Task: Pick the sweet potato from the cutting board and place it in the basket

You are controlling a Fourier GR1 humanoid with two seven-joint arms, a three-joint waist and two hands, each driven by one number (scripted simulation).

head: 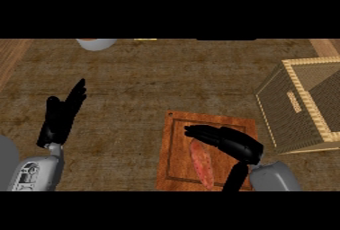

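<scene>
A reddish sweet potato (201, 163) lies lengthwise on the wooden cutting board (178, 170) at the lower middle. My right hand (232, 141) hovers over the board just right of and above the potato, fingers stretched leftward past its upper end and thumb pointing down beside it; nothing is held. The woven basket (300, 104) stands at the right edge, beyond the board. My left hand (63, 114) rests open at the left, fingers pointing up, far from the board.
A white bowl (96, 43) sits at the counter's far edge, upper left. A small yellow object (145, 39) peeks in beside it. Bare brown counter spreads between the board, the basket and the left hand.
</scene>
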